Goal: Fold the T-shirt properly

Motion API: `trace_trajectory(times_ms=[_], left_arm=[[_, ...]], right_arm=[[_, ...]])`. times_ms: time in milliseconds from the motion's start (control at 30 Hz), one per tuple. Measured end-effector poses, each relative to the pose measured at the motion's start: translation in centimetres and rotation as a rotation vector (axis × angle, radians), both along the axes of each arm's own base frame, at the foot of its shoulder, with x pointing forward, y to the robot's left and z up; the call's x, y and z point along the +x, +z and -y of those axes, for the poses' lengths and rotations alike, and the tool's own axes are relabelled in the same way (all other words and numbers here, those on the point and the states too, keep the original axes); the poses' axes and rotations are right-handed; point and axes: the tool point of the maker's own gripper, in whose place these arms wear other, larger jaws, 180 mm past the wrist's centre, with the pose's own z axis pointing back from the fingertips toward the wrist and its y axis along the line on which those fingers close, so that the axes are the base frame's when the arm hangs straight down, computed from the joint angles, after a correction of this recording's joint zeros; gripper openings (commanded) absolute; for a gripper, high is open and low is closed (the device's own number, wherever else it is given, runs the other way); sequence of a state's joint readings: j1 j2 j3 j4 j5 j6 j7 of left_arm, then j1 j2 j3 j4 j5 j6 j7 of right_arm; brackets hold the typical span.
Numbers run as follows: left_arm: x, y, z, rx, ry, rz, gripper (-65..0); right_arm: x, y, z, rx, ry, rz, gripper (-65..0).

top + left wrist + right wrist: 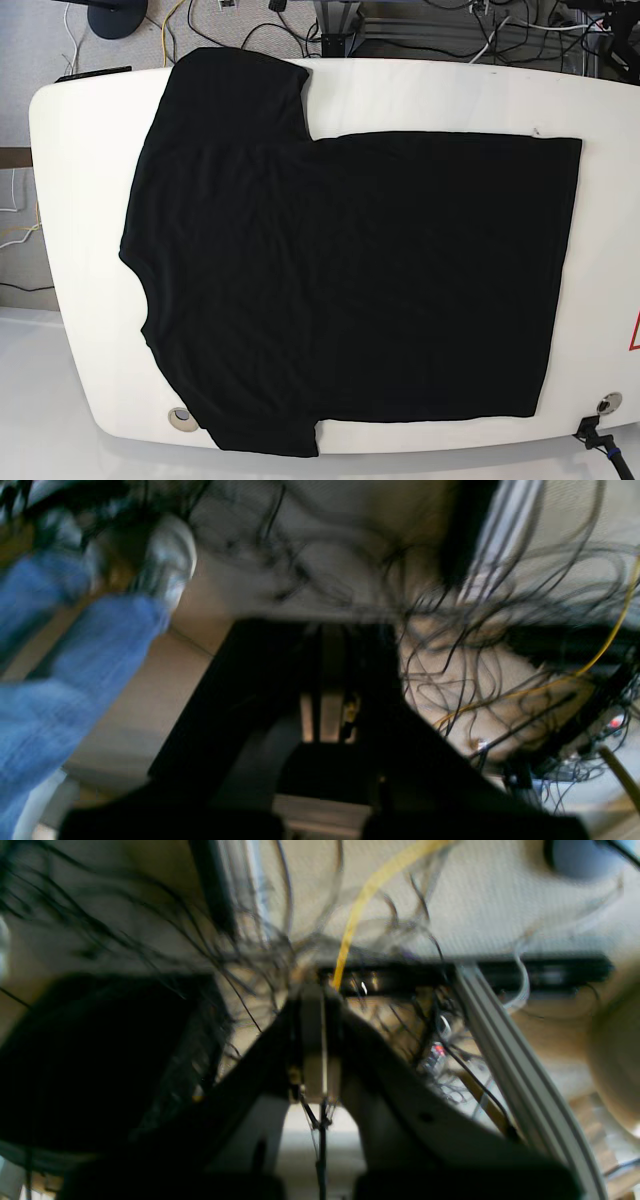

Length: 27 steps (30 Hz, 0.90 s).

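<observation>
The black T-shirt lies spread flat on the white table. Its neckline is at the left, one sleeve at the top left, one at the bottom left, and the hem at the right. Neither gripper shows in the base view. The left gripper appears in its wrist view, blurred and dark, with its fingers together and nothing between them, pointing at the floor. The right gripper is also shut and empty, over floor cables. The shirt is not visible in either wrist view.
A person's legs in blue jeans stand at the left of the left wrist view. Tangled black cables and a yellow cable lie on the floor. An aluminium frame bar runs beside the right gripper. Table grommets sit near the front edge.
</observation>
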<state>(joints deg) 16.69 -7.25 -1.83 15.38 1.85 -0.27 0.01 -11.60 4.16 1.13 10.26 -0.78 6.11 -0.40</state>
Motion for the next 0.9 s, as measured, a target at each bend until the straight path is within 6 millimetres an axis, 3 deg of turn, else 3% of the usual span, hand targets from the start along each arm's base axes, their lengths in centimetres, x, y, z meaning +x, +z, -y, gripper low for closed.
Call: trace_trajectory(times_ms=[33,67,100,167,233,267,300,367,467,533,567,633,733,833,867,900], left_arm=[[0.6,0.2,-0.2,0.002,0.000,0.044,-65.0],[1.0,0.4,-0.1,-0.007,0.006,0.067,-65.0],[0.5,0.7,-0.6,-0.002,0.003,0.070,-65.0],[-1.6,1.9,-2.5,0.034,0.005,0.061,-65.0],[-1.8,1.6,-1.9,0.015,0.003,0.029,-65.0],[-0.3,1.9,-1.2,-0.008,-0.013,0.113,-65.0],[0.8,2.1,-0.7,-0.036,-0.025,0.164,-65.0],[0.3,3.3,-1.9,-0.014,-0.054,0.176,-65.0],[-4.2,5.6,-4.6,0.030,-0.097,0.105,-65.0],[-6.4,6.9,-4.8,0.032,-0.126,0.067,-65.0],[-6.5,7.2,-4.3,0.018,-0.135,0.071,-65.0],[-5.4,8.1,-3.2,-0.018,-0.166,0.118,-65.0],[-5.2,9.9,-3.7,-0.019,-0.212,0.149,-65.0],[-7.3,12.4,-3.7,-0.029,-0.253,0.116,-65.0],[-7.5,13.0,-3.3,-0.039,-0.260,0.119,-65.0],[-6.4,13.1,-2.2,-0.071,-0.265,0.163,-65.0]], right_arm=[[0.3,0.1,0.5,-0.009,0.002,0.020,-65.0],[1.8,0.2,0.4,0.001,-0.003,0.092,-65.0],[2.0,0.4,0.9,-0.003,-0.003,0.112,-65.0],[0.0,1.1,2.1,-0.019,0.013,0.105,-65.0],[0.2,1.0,1.9,-0.013,0.012,0.105,-65.0],[0.5,1.2,2.0,-0.015,0.017,0.122,-65.0],[2.1,1.6,1.8,-0.004,0.010,0.205,-65.0],[2.9,2.1,2.2,-0.006,0.023,0.241,-65.0],[-0.3,3.7,4.8,-0.047,0.061,0.219,-65.0],[-3.1,4.9,6.0,-0.056,0.086,0.182,-65.0],[-4.0,5.4,6.1,-0.056,0.094,0.167,-65.0],[-3.9,6.4,6.1,-0.049,0.108,0.201,-65.0],[-3.1,8.1,6.9,-0.046,0.141,0.263,-65.0],[-5.5,10.5,8.1,-0.055,0.175,0.242,-65.0],[-6.6,11.3,8.0,-0.045,0.188,0.227,-65.0],[-7.5,12.1,7.8,-0.036,0.198,0.215,-65.0]])
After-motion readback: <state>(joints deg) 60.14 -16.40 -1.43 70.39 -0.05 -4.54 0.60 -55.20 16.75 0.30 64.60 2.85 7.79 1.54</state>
